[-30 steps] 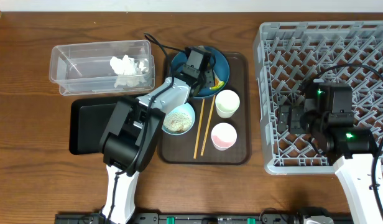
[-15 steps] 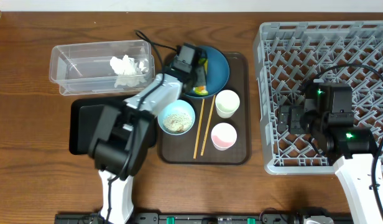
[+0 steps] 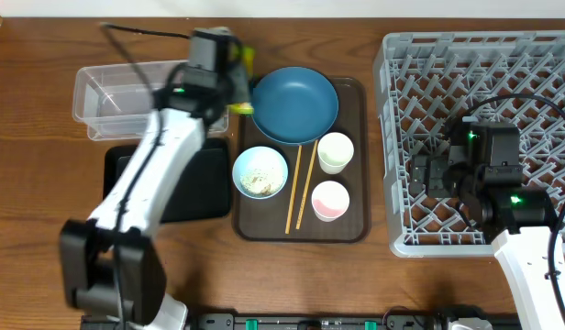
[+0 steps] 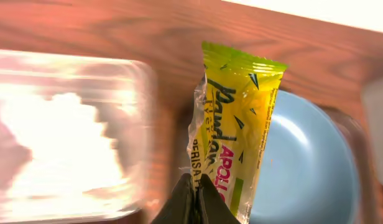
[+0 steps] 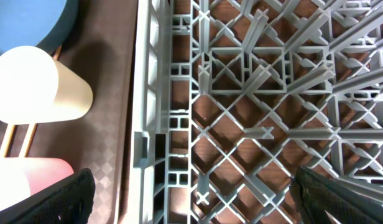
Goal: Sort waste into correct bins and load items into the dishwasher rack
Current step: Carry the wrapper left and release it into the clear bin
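My left gripper [image 4: 196,198] is shut on the yellow-green snack wrapper [image 4: 238,130] and holds it above the table between the clear box [image 3: 108,92] and the dark-blue plate [image 3: 295,105]. In the overhead view the wrapper [image 3: 241,82] shows at the arm's tip. White tissue [image 4: 61,134] lies blurred in the clear box. The light-blue bowl [image 3: 260,171] holds rice scraps. The pale green cup [image 3: 336,152], pink cup [image 3: 329,200] and chopsticks [image 3: 294,188] lie on the brown tray. My right gripper [image 5: 191,193] is open above the grey rack [image 3: 539,64].
The flat black tray [image 3: 195,188] lies in front of the clear box, partly under my left arm. The brown serving tray [image 3: 356,225] sits between it and the rack. The rack's left wall [image 5: 151,93] runs beside the cups.
My left gripper lifted the wrapper off the blue plate and swung left and back toward the clear box. The plate is now bare. The right arm has not moved.
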